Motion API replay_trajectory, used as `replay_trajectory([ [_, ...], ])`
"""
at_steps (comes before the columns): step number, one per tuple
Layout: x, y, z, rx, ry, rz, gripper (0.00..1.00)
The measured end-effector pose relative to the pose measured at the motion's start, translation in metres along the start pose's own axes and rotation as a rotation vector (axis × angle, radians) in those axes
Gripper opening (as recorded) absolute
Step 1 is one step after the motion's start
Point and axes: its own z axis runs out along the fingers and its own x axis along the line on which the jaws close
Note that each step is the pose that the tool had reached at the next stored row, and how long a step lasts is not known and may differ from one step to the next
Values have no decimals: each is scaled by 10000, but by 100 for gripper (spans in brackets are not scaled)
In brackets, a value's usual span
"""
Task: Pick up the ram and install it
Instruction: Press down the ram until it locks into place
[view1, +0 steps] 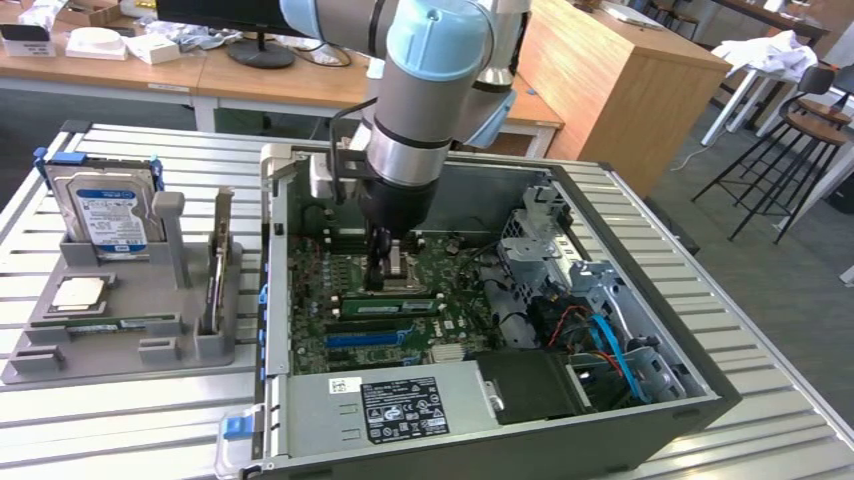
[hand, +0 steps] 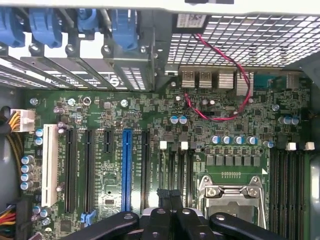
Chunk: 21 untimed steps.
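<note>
So the arm's reaching straight down into the open PC case (view1: 694, 390), gripper (view1: 383, 262) hanging right over the motherboard (view1: 350, 275) next to the CPU socket (hand: 231, 196). From the wrist view the fingers (hand: 169, 199) look pressed together with nothing between them. One green ram (view1: 391, 306) stick is lying along the memory slots in the middle of the board, just past the gripper toward the case's front edge. On the grey holder tray (view1: 94, 340) by the table's edge there's a hard drive (view1: 107, 212), an upright expansion card (view1: 218, 262) and another green stick (view1: 110, 325) lying flat.
</note>
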Motion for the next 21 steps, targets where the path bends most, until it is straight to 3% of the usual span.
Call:
replay_trajectory([
  [9,37,0,3,0,0,0,10],
  [21,39,-3,117,0,0,0,10],
])
